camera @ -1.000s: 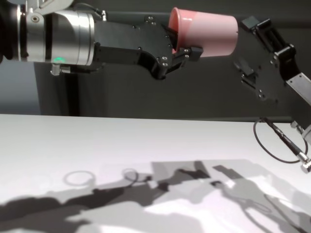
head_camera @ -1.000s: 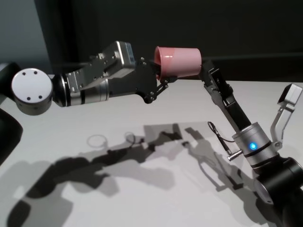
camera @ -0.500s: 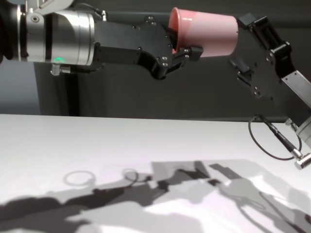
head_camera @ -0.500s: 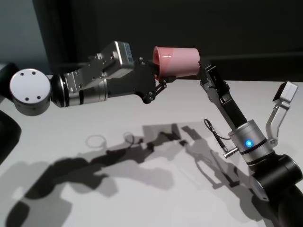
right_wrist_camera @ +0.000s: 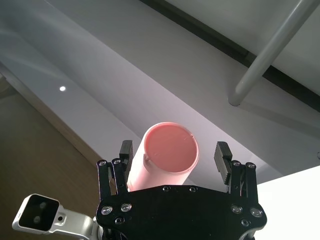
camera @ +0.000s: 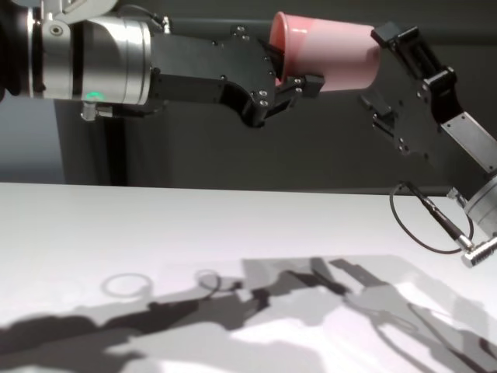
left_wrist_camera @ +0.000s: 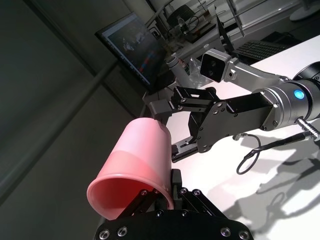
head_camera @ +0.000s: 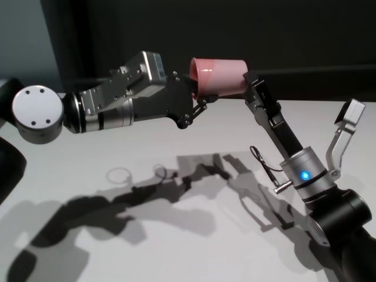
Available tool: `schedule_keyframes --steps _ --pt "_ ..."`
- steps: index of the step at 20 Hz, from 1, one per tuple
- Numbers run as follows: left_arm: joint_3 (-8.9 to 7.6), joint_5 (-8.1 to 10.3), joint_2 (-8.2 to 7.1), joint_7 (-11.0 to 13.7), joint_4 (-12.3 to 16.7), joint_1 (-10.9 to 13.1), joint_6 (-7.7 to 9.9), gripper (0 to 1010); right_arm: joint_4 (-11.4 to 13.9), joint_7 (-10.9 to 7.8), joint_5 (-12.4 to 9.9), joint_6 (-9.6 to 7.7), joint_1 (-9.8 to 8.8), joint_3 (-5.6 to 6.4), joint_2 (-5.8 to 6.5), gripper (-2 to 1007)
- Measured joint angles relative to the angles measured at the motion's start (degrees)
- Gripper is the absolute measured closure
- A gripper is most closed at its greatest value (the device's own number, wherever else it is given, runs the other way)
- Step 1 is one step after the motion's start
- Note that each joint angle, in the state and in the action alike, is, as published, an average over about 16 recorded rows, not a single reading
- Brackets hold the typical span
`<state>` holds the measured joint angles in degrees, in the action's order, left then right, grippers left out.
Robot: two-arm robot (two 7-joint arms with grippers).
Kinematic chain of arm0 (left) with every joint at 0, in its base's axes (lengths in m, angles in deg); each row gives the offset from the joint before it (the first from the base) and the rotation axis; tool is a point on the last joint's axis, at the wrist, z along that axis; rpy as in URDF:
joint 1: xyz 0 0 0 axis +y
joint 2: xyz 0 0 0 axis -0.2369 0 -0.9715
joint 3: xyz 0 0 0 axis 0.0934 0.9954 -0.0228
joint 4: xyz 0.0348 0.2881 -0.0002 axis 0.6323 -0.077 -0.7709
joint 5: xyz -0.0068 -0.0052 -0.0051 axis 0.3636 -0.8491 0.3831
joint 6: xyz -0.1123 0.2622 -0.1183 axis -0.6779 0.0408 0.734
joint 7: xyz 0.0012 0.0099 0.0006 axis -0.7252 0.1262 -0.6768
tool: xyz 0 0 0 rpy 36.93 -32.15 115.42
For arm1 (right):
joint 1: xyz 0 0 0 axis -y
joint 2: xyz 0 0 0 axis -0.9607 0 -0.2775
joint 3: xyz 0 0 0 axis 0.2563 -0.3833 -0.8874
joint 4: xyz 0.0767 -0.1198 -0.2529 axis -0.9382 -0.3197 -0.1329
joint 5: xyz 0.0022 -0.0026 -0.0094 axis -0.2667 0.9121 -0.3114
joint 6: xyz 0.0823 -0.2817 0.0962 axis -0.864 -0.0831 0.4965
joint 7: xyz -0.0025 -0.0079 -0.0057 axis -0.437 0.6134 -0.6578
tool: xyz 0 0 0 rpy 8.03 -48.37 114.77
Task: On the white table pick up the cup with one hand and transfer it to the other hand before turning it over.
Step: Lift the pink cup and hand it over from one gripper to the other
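Head view, left to right: left gripper [head_camera: 197, 98] clenched on the rim of the cup [head_camera: 218, 76], held high above the white table [head_camera: 176, 235], long axis horizontal, base pointing right between the spread fingers of the right gripper [head_camera: 249, 88].

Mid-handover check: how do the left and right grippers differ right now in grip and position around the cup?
1. The left gripper is shut on the rim of the cup; the right gripper is open, one finger on each side of the cup's base end with gaps showing.
2. The left gripper comes in from the cup's open end, the right gripper from its closed end.

Both are black, two-fingered, and raised above the white table.
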<state>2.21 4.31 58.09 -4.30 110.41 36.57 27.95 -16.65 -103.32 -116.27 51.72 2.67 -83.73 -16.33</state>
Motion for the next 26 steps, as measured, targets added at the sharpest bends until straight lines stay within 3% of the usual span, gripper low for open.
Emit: schedule_keyframes --steps 10,26 --pt "0.0 0.0 0.0 0.0 0.0 0.0 0.0 957 -1.2 -0.55 -1.0 0.81 0.92 -1.16 0.18 3" --pt "0.0 0.0 0.0 0.0 0.0 0.0 0.0 957 -4.98 -3.14 -2.51 1.97 3.58 -3.39 -0.02 3"
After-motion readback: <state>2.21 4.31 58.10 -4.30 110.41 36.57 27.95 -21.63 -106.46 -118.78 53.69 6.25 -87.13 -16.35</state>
